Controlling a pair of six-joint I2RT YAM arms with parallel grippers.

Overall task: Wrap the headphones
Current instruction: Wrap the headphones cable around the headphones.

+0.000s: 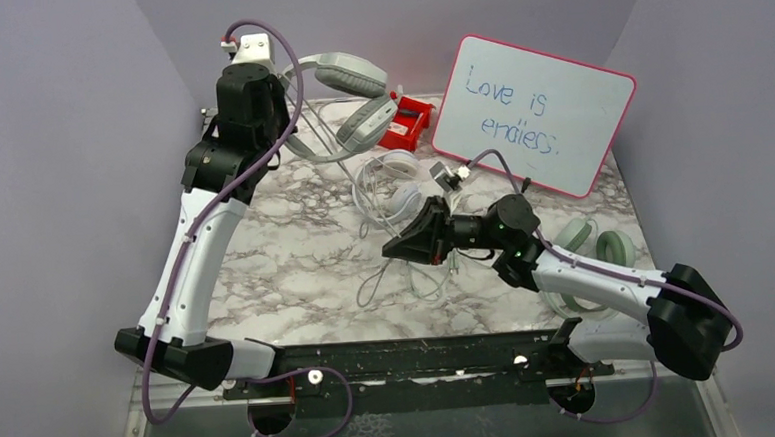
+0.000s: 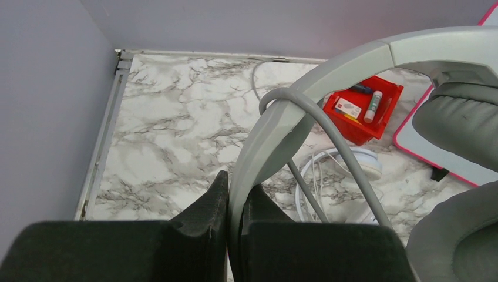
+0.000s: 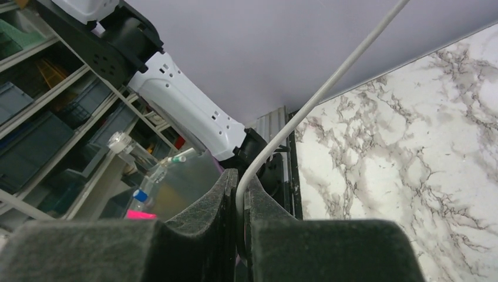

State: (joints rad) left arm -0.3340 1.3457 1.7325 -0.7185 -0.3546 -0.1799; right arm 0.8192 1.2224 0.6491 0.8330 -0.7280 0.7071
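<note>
The left gripper [image 2: 234, 183] was closed tight on the headband [image 2: 329, 64] of the grey headphones [image 1: 351, 77], holding them raised over the far left corner of the table [image 1: 295, 253], cups hanging toward the middle. The right gripper [image 3: 238, 185], lower and nearer the centre, had its jaws pinched almost fully together on the thin cable [image 3: 329, 82]. The step looked like winding that cable around the band. To do it well, the right arm would probably need to draw the slack out first, then carry the cable around the band in close, even turns while the left grip stayed steady. Too hard a pull might drag the band through the pads. Too loose a line might snag the white headphones [image 1: 398, 166] lying below. The left wrist view alone showed a turn of cable already lying over the band between the gripper and the padded cups [image 2: 464, 123]. The right wrist view alone showed the cable seated between the pads and running up out of frame. Only the top view showed the green headphones [image 1: 605, 245] by the right arm, and how the red tray [image 1: 406, 122] and the whiteboard [image 1: 533, 111] crowded the far side.
</note>
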